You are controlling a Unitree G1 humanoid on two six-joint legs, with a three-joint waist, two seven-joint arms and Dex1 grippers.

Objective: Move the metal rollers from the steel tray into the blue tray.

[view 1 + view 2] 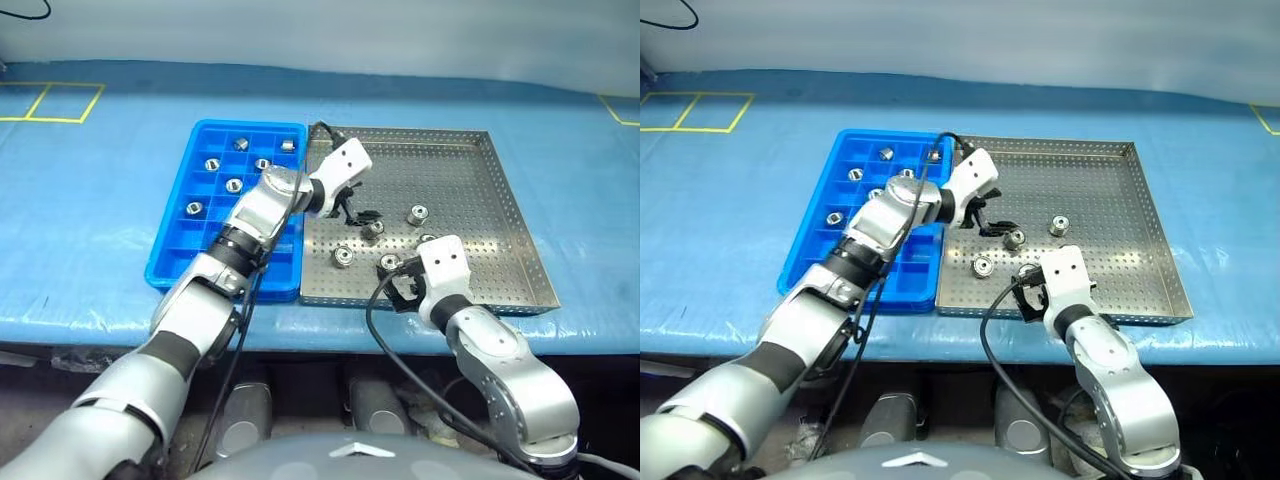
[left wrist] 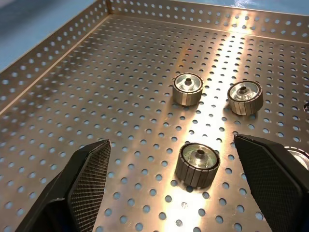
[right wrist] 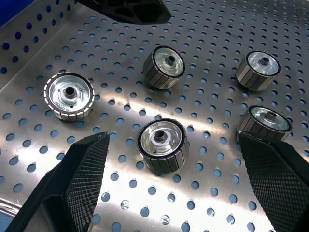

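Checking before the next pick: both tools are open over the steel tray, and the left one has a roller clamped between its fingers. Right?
Not quite. The left tool is open and holds nothing: in the left wrist view a roller lies on the steel tray between its spread fingers. The right tool is open over the tray too.

Left of the centre of the frame the blue tray (image 1: 170,262) sits on the table (image 1: 90,200) touching the left rim of the steel tray (image 1: 520,240), with several metal rollers (image 1: 234,185) in its upper compartments and five more (image 1: 417,214) lying in the steel tray's lower left part.
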